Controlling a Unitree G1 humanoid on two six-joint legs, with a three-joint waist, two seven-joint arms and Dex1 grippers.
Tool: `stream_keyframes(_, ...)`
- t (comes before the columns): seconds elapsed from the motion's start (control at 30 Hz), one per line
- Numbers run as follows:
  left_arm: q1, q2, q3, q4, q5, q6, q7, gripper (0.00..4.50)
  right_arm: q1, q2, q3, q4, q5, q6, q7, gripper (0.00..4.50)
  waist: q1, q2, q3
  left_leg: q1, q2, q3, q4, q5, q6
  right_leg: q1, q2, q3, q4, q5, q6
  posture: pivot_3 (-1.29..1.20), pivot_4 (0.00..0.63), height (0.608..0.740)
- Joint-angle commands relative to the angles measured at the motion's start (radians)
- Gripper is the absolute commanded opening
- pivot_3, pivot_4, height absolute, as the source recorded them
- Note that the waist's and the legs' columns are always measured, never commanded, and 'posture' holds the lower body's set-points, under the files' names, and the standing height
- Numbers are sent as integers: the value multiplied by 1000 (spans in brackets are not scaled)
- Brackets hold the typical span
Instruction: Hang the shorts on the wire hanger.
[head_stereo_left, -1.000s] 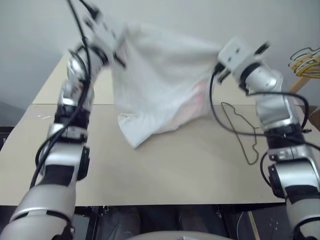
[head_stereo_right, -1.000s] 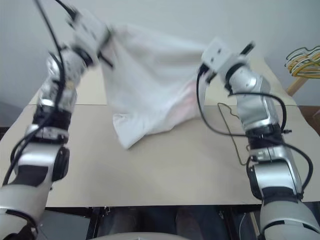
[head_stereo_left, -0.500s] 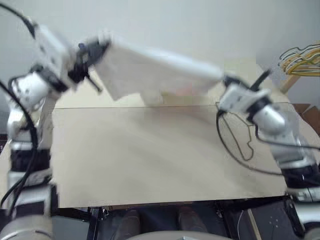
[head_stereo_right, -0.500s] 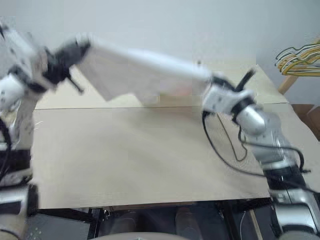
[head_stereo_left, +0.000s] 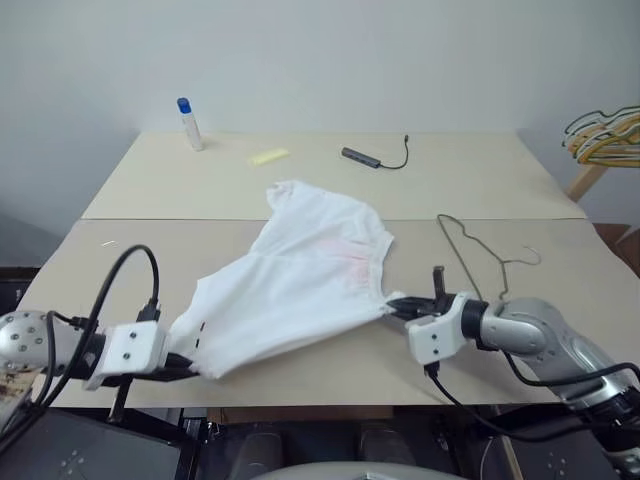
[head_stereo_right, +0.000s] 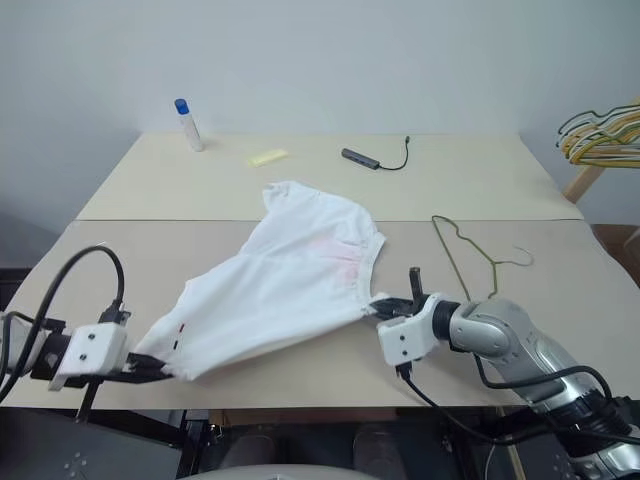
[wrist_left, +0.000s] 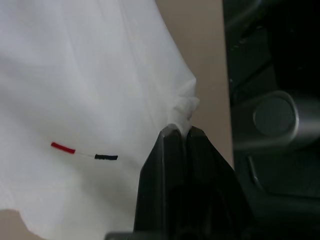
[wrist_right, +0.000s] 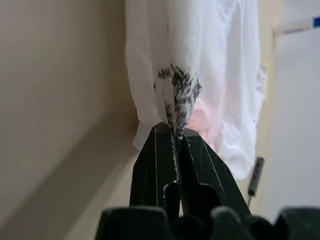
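Left gripper (head_stereo_left: 190, 362) pinching hem corner of large white cloth shorts (head_stereo_left: 300, 285), forearm low along near edge of beige table (head_stereo_left: 300, 385); fingertips part-hidden by cloth. Right gripper (head_stereo_left: 393, 307) pinching waistband, arm level, pointing leftward. Thin dark wire hanger (head_stereo_left: 478, 262) flat on table, just beyond right gripper.

Left wrist view: fingers (wrist_left: 170, 150) pressed on cloth corner; red-and-black mark (wrist_left: 84, 151) nearby.

Right wrist view: fingers (wrist_right: 165, 150) clamp bunched waistband.
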Motion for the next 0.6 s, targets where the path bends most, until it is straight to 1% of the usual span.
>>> stream_keyframes(0.03, 63, 33, 69, -7, 41, -24, -45, 0, 17, -49, -42, -33, 43, -13, 65, 30, 9, 0, 0, 1, 1, 1, 0, 0, 0, 1, 1, 0, 0, -1, 2, 54, 0, 740)
stream_keyframes(0.13, 100, 7, 81, -35, 47, -27, -24, 0, 50, -70, -55, -77, 86, -18, 108, 30, 18, -1, 0, 1, 5, 1, 0, 0, 0, 0, 5, 0, -1, -3, 3, 60, 0, 740)
stream_keyframes(0.27, 112, -33, 42, -52, 83, -53, 23, 0, 61, -51, -46, -77, 61, -14, 104, 30, 19, -1, 0, 1, 5, 2, 0, 0, 0, 0, 6, 1, -1, -2, 3, 60, 0, 740)
stream_keyframes(0.47, 99, -60, 4, -45, 127, -73, 61, 0, 72, -47, -46, -77, 48, -7, 109, 30, 19, -2, 0, 1, 6, 2, 0, 0, -1, 0, 6, 1, -1, -2, 3, 58, 0, 740)
stream_keyframes(0.53, 92, -69, -4, -29, 136, -95, 66, 0, 83, -56, -51, -84, 61, -11, 119, 577, 19, -2, 0, 1, 6, 2, 0, 0, -1, 0, 6, 1, -2, -2, 3, 54, 0, 740)
stream_keyframes(0.6, 91, -72, -4, -24, 132, -89, 66, 496, 99, -66, -60, -103, 90, 0, 140, 1147, 20, -2, 0, 1, 6, 2, 0, 0, -1, 0, 6, 1, -2, -2, 3, 52, 0, 740)
